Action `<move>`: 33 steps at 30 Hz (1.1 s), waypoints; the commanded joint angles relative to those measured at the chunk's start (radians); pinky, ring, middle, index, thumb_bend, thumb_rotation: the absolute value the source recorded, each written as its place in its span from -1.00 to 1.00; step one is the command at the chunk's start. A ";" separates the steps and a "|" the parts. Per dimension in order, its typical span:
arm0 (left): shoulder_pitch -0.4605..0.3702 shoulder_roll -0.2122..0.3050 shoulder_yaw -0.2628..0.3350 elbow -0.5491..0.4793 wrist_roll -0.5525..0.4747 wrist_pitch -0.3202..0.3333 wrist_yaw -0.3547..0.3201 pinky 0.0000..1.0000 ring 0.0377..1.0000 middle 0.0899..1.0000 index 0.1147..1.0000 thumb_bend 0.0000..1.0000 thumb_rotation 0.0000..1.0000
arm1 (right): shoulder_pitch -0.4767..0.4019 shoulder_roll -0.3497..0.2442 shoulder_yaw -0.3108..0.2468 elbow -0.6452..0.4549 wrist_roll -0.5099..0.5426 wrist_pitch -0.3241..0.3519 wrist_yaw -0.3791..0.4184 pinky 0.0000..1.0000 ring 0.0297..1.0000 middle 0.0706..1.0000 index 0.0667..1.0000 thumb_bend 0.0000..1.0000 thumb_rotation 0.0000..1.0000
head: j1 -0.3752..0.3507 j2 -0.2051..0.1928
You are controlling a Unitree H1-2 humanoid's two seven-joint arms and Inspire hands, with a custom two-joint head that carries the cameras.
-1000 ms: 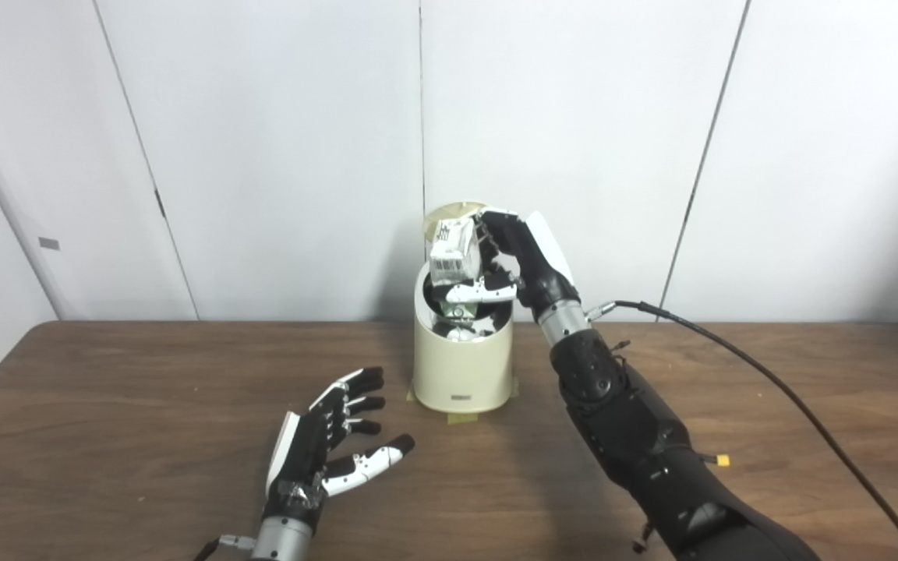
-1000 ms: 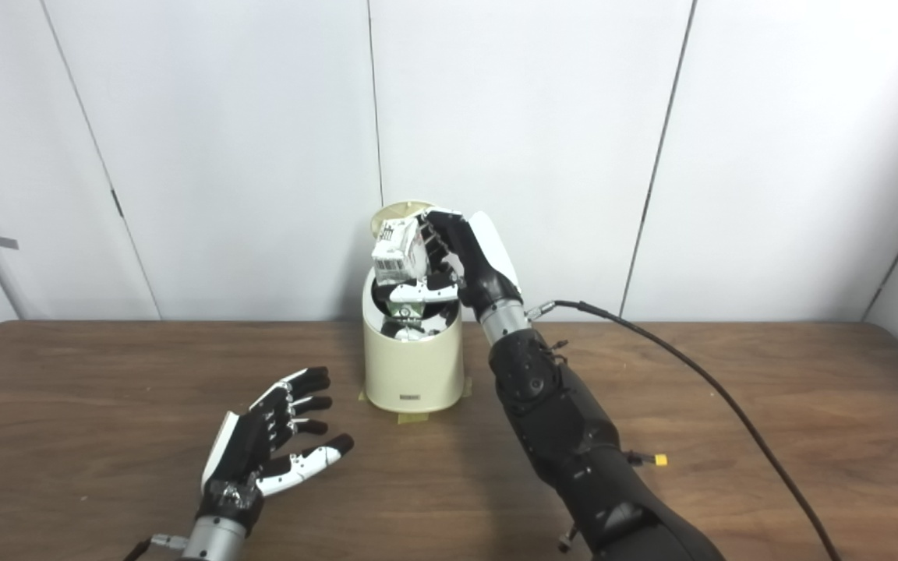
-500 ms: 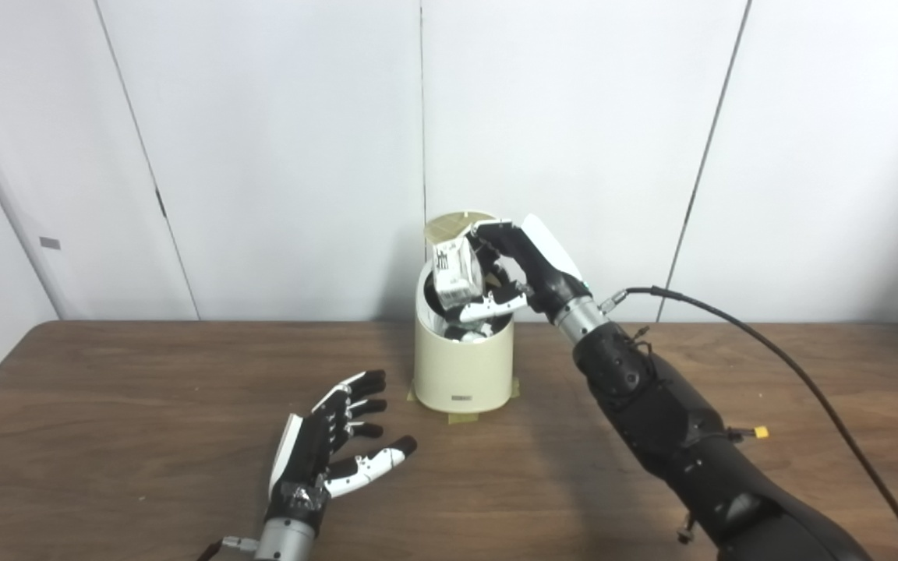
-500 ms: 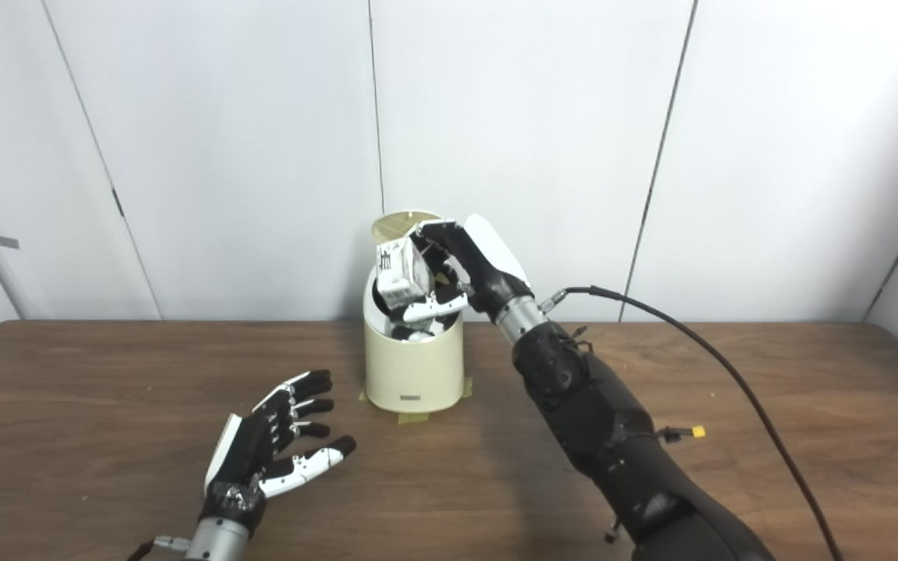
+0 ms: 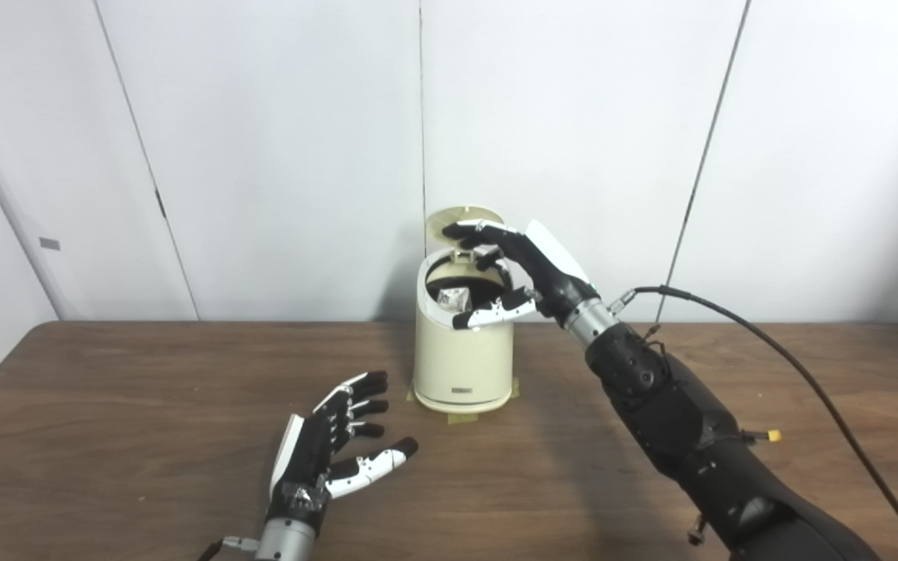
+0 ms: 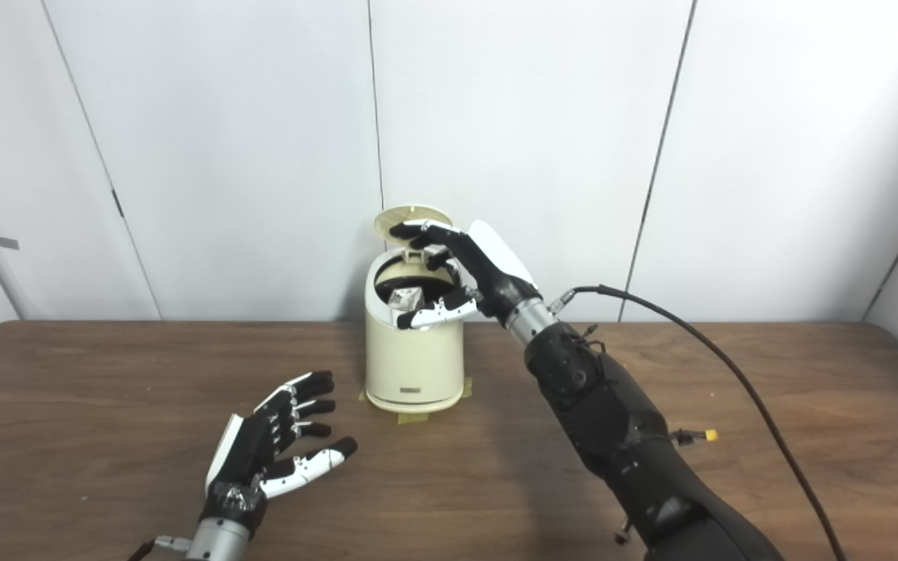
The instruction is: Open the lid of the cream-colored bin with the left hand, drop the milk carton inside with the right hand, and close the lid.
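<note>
Hovering our empty, spread right hand [image 5: 523, 269] over the cream-colored bin [image 5: 462, 358]; milk carton [image 5: 453, 297] inside, lid [image 5: 461, 219] closing next; left hand [image 5: 330, 444] open.

Right hand [image 5: 523, 269] raised, fingers spread, empty; left hand [image 5: 332, 440] low, palm inward, fingers apart.

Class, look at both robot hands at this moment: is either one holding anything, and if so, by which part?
Nothing is held. The right hand is open above the bin, with the milk carton lying inside; the left hand is open over the table.
</note>
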 commanded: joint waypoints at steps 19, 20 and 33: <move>-0.015 0.021 0.000 0.002 -0.006 -0.035 -0.006 0.26 0.49 0.61 0.55 0.42 -0.85 | 0.213 -0.002 -0.208 -0.497 0.260 -0.015 -0.005 -0.26 -0.11 0.16 0.17 0.56 -1.00 | -0.004 -0.001; -0.016 0.022 0.001 0.003 -0.007 -0.036 -0.007 0.27 0.49 0.61 0.54 0.42 -0.86 | 0.231 -0.002 -0.225 -0.502 0.305 -0.015 0.017 -0.27 -0.13 0.18 0.18 0.57 -1.00 | -0.004 -0.002; -0.019 0.036 0.009 -0.012 -0.021 -0.061 -0.007 0.31 0.48 0.55 0.53 0.44 -0.84 | 0.530 -0.033 -0.306 -0.631 0.461 0.165 0.168 0.21 0.39 0.55 0.56 0.60 -0.61 | 0.005 -0.010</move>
